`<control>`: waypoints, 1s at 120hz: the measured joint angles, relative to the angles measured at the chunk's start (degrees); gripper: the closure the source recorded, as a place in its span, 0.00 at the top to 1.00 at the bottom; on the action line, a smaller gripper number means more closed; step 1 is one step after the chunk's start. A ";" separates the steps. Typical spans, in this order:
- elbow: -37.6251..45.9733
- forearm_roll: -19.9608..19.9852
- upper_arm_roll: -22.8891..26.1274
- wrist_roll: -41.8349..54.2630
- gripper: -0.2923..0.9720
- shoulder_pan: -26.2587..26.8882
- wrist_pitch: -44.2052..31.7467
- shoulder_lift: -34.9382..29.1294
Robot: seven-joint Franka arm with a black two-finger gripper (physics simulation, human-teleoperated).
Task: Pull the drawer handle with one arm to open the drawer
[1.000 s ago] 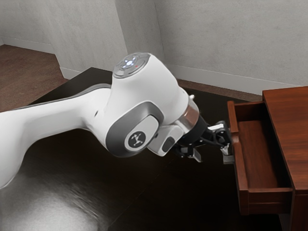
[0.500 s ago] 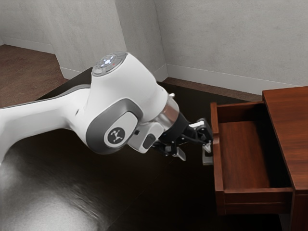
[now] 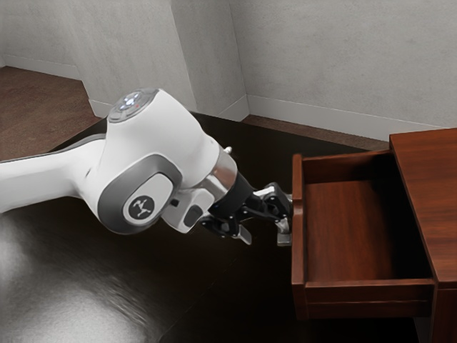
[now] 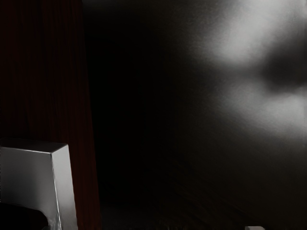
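A dark red wooden drawer [image 3: 357,229] stands pulled far out of its cabinet [image 3: 428,179] at the exterior view's right; its inside is bare. My black gripper [image 3: 283,214] is against the drawer front [image 3: 297,243], open, with only one finger at it. My white arm reaches in from the exterior view's left. In the wrist view one of my silver fingertips [image 4: 33,187] is a bright block close under my hand, with the dark red drawer front [image 4: 43,72] right beside it.
The cabinet stands on a glossy black table [image 3: 107,300] that stretches under my arm. Grey walls and a brown floor [image 3: 36,107] lie behind. The dark tabletop [image 4: 216,120] with pale reflections spreads beside the drawer front.
My gripper has moved toward the exterior view's left. The drawer has slid out of the cabinet with it and now stands much further open.
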State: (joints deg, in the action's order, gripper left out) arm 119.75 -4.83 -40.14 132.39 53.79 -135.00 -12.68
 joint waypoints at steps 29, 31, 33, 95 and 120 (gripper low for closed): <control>1.87 -2.74 -9.43 -0.12 0.60 7.86 -0.50 -4.39; 1.90 -2.88 -9.56 -0.12 0.60 8.02 -0.50 -4.70; 1.86 -3.00 -9.65 -0.12 0.60 8.18 -0.51 -5.04; -37.93 -8.99 11.68 -27.48 0.75 -20.69 43.47 -2.80; -39.05 -5.99 36.96 -41.68 0.76 -49.96 54.70 0.92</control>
State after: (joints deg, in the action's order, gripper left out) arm 80.70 -10.82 -3.18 90.72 3.83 -80.30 -11.76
